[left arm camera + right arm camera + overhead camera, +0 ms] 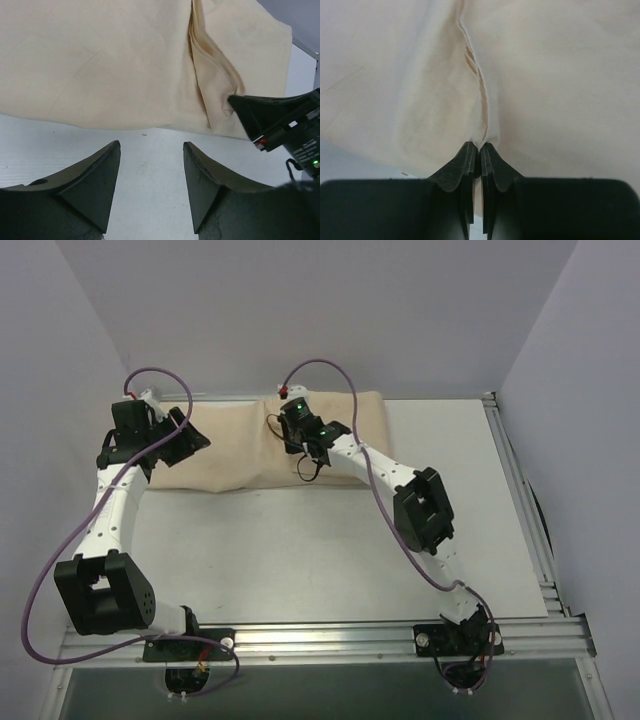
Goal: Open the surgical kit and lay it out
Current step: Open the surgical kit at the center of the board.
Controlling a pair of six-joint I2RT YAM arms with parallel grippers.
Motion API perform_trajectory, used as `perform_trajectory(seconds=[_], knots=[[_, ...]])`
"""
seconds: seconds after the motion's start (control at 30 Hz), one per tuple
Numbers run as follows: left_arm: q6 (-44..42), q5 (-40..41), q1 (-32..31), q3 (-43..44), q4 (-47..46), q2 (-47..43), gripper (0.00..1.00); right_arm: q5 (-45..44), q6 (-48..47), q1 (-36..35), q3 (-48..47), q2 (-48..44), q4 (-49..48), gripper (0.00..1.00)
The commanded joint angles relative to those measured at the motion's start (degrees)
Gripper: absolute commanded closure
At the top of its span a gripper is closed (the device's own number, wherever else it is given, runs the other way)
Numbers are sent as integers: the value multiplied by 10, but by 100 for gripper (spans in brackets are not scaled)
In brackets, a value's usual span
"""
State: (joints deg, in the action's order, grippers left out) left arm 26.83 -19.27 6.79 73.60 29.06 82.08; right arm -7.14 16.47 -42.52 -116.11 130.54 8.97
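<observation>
The surgical kit is a folded beige cloth wrap (240, 445) lying at the back of the table; tray and instruments are hidden inside it. My right gripper (303, 445) sits over the wrap's middle. In the right wrist view it (480, 148) is shut on the edge of a cloth fold (481, 107). My left gripper (190, 435) is at the wrap's left end. In the left wrist view it (151, 146) is open and empty, over bare table just in front of the wrap (100, 65). The right gripper's finger (260, 112) shows at the right of that view.
The white table (300, 550) has an aluminium rail (330, 638) along its near edge and another (520, 495) down its right side. Grey walls stand close behind and beside the wrap. Purple cables loop over both arms.
</observation>
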Motion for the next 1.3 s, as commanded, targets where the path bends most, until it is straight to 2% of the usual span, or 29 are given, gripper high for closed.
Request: perform_trajectory(seconds=[0.0, 0.13, 0.17, 0.23, 0.27, 0.37, 0.43, 0.47, 0.5, 0.57, 0.6, 0.67, 0.73, 0.8, 0.83, 0.93, 0.97, 1.07, 1.1, 1.27], knots=[[16, -32, 0, -9, -40, -1, 38, -46, 16, 88, 66, -120, -20, 100], [24, -41, -1, -34, -67, -3, 38, -63, 17, 213, 212, -237, -57, 100], [22, -39, -1, -36, -66, -3, 38, -43, 22, 278, 276, -255, -75, 100], [17, -32, -2, -40, -60, -6, 38, -35, 16, 342, 331, -295, -82, 100], [16, -31, -2, -43, -54, -9, 39, -36, 8, 399, 376, -304, -84, 100], [16, -12, -5, -54, -38, -23, 40, -70, -29, 472, 399, -308, -60, 100], [24, 3, -9, -56, -22, -29, 40, -99, -19, 520, 409, -307, -55, 98], [30, 11, -11, -60, -11, -32, 40, -109, -13, 530, 418, -305, -62, 88], [37, 12, -19, -67, -9, -32, 40, -127, -4, 541, 409, -287, -49, 63], [45, 36, -32, -59, 32, -29, 41, -120, 5, 540, 382, -261, -13, 44], [43, 45, -40, -51, 44, -26, 40, -110, -2, 536, 362, -226, 2, 25], [27, 73, -62, -32, 80, -28, 39, -136, 0, 515, 251, -189, 94, 16], [16, 98, -62, -18, 99, -25, 37, -105, 3, 509, 152, -152, 128, 8], [15, 106, -62, -17, 114, -18, 37, -123, 5, 503, 96, -123, 167, 0], [10, 107, -62, -14, 118, -14, 37, -128, 7, 502, 78, -119, 174, 0], [9, 106, -62, -16, 133, -8, 38, -38, 7, 499, 58, -106, 129, 0], [9, 103, -62, -24, 129, -10, 38, 16, 7, 491, 50, -100, 119, 0], [2, 91, -62, -29, 121, -8, 40, 100, 49, 467, 20, -63, 80, 3], [-3, 85, -80, -34, 114, -6, 40, 136, 70, 458, 12, -42, 65, 5], [-20, 47, -82, -36, 87, 15, 40, 200, 145, 418, -34, 12, -34, 8]])
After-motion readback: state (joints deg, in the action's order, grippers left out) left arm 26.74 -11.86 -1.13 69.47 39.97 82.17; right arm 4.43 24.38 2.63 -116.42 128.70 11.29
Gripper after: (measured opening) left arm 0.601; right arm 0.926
